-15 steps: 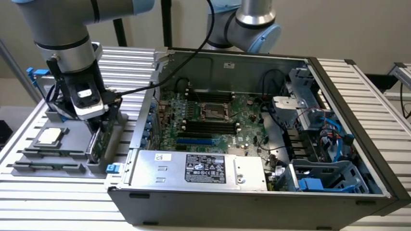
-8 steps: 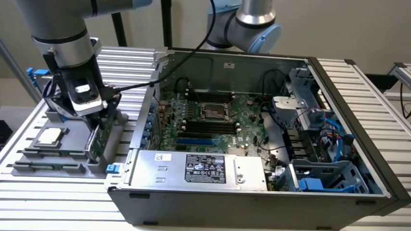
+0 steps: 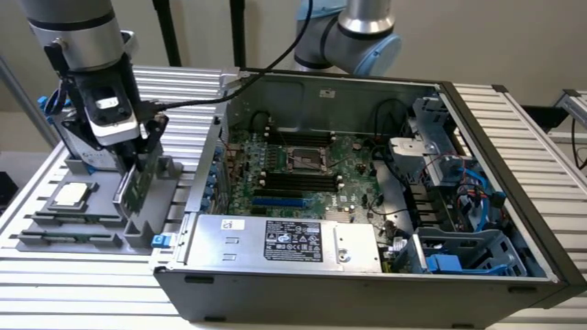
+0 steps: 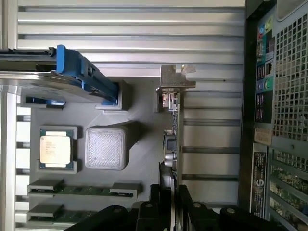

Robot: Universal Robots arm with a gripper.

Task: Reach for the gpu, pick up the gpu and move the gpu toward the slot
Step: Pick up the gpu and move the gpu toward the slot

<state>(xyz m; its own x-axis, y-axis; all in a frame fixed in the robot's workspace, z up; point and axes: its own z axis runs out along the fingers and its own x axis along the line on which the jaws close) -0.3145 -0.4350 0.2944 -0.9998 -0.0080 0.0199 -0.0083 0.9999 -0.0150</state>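
Claw: the claw (image 3: 137, 152) (image 4: 170, 190) is lowered from the arm straight over the grey tray, at the top edge of the gpu.
Claw state: it is clenched on the card.
Gpu: the gpu (image 3: 135, 187) (image 4: 176, 132) hangs on edge from the claw, out of the tray's upright posts, on the side of the tray nearest the computer case. It is lifted, not seated in the tray.
Bracket: the silver bracket (image 4: 175, 83) caps the end of the card farthest from the claw.
Tray: the grey tray (image 3: 41, 230) (image 4: 144, 144) lies on the slatted surface (image 3: 92, 295) (image 4: 130, 33).
Chip: a square silver chip (image 3: 73, 194) (image 4: 55, 148) sits in a tray pocket, well apart from the card.
Block: a raised grey block (image 4: 106, 148) stands in the tray between the chip and the card.
Hard drive: a silver drive with blue rails (image 4: 72, 79) stands at one end of the tray.
Memory sticks: two sticks (image 3: 64, 237) (image 4: 72, 189) lie at the other end of the tray from the drive.
Case: the open computer case (image 3: 275, 295) (image 4: 284, 96) stands just beside the tray, on the exterior view's right.
Slot: a blue slot (image 3: 280, 203) lies on the motherboard (image 3: 312, 148) inside the case, well apart from the tray.
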